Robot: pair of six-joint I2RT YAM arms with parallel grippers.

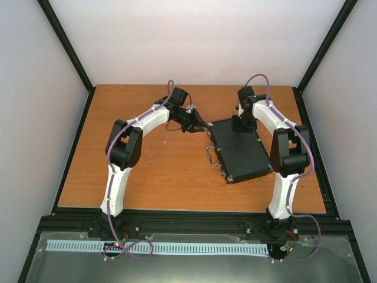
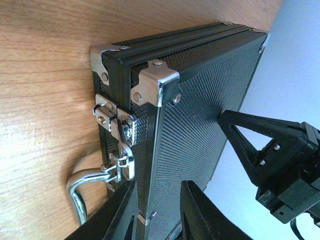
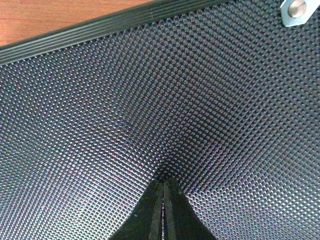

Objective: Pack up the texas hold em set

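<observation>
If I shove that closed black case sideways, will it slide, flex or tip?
Probably slides, not tips: the black textured briefcase lies flat on the wooden table. Likely rigid, given riveted silver corners. The right gripper on its lid may resist.

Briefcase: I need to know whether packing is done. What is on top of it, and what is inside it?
Only the right hand, fingers shut, touches the lid of the closed briefcase; nothing else lies on it. The inside is covered by the lid, so its contents cannot be seen.
</observation>
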